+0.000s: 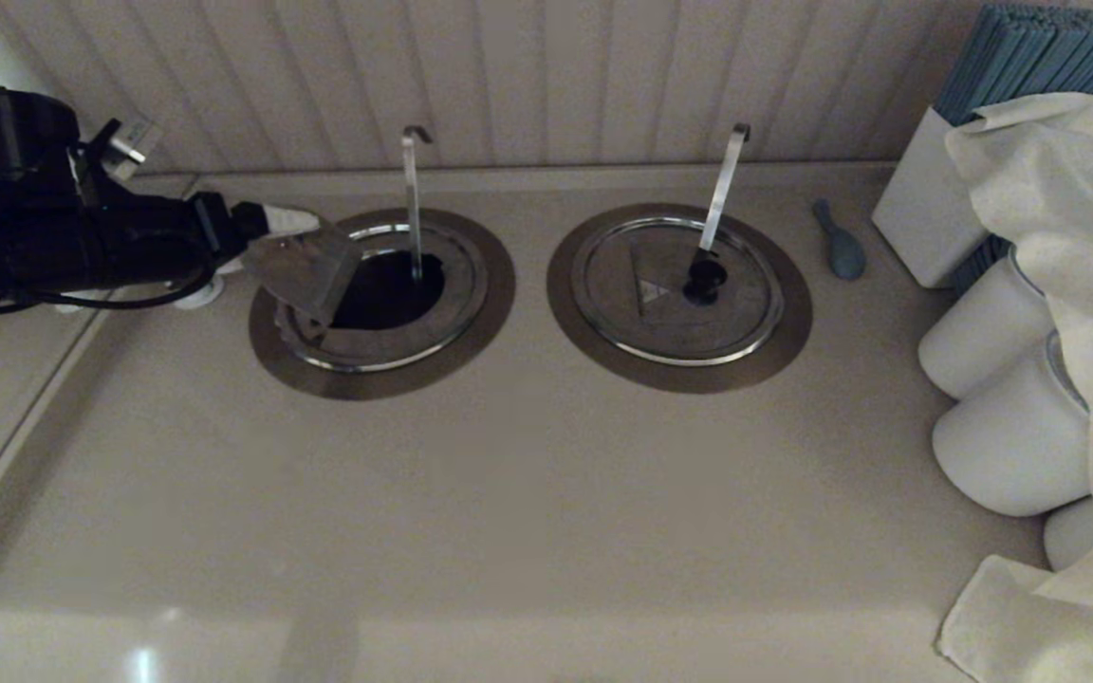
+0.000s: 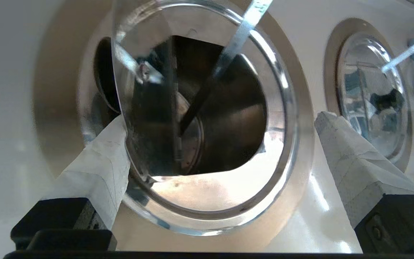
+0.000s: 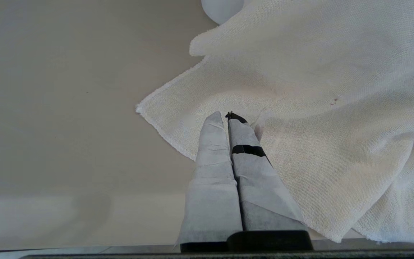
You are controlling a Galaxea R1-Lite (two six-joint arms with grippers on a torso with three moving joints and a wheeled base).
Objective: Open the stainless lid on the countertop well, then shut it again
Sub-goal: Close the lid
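Second lidded well (image 1: 677, 294) with bright flat strip (image 1: 724, 185); blue spoon (image 1: 841, 242); white holder of blue straws (image 1: 1030, 57); white cups (image 1: 1011, 436); white cloth (image 1: 1078, 313).

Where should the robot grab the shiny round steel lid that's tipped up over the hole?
Probably its thin raised rim, coming from the robot's left, where the open left gripper sits around it. The round brushed-steel lid stands tilted on edge over the dark countertop well, knob showing at the left. The right gripper is parked over a white cloth.
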